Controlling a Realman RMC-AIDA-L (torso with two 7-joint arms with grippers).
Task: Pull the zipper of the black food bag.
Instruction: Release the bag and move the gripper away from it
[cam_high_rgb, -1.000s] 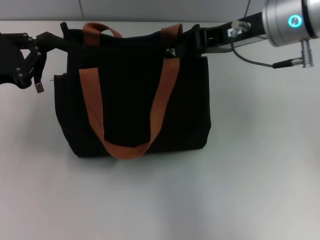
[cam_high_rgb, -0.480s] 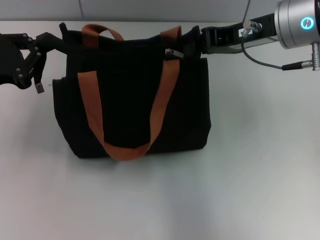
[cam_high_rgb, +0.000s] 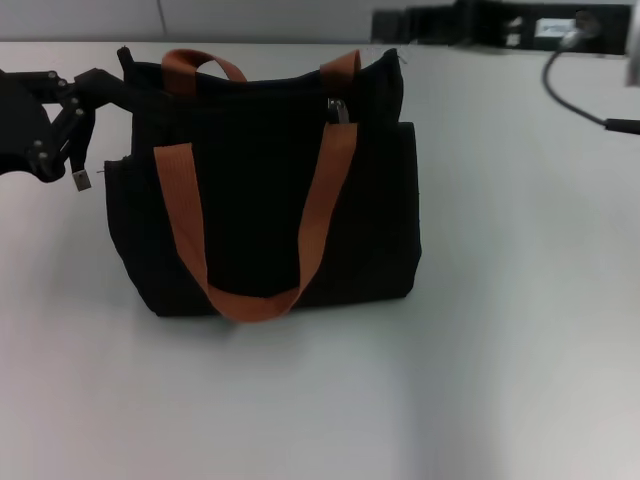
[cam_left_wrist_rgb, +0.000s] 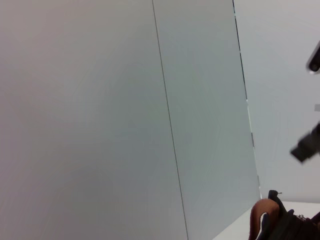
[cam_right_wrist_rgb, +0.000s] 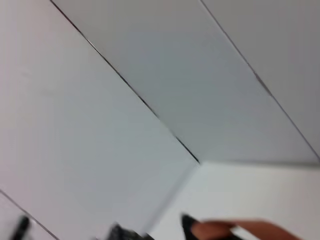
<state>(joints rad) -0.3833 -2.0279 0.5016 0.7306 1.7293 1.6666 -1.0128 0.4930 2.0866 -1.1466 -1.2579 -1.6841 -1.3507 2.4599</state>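
Two orange-brown webbing straps (cam_high_rgb: 320, 190) looped over the large boxy black fabric food bag (cam_high_rgb: 265, 190), which stood upright on the white tabletop (cam_high_rgb: 500, 330). Its small silver metal zipper pull (cam_high_rgb: 336, 108) sat on the top edge, right of centre. The left end effector (cam_high_rgb: 110, 85) gripped the bag's far-left top corner. The right end effector (cam_high_rgb: 400, 22) hung blurred beyond the bag's right corner, apart from it; whether it was wide or narrow could not be told. If the left grip slipped, the soft bag would likely drag along when the zipper was tugged.
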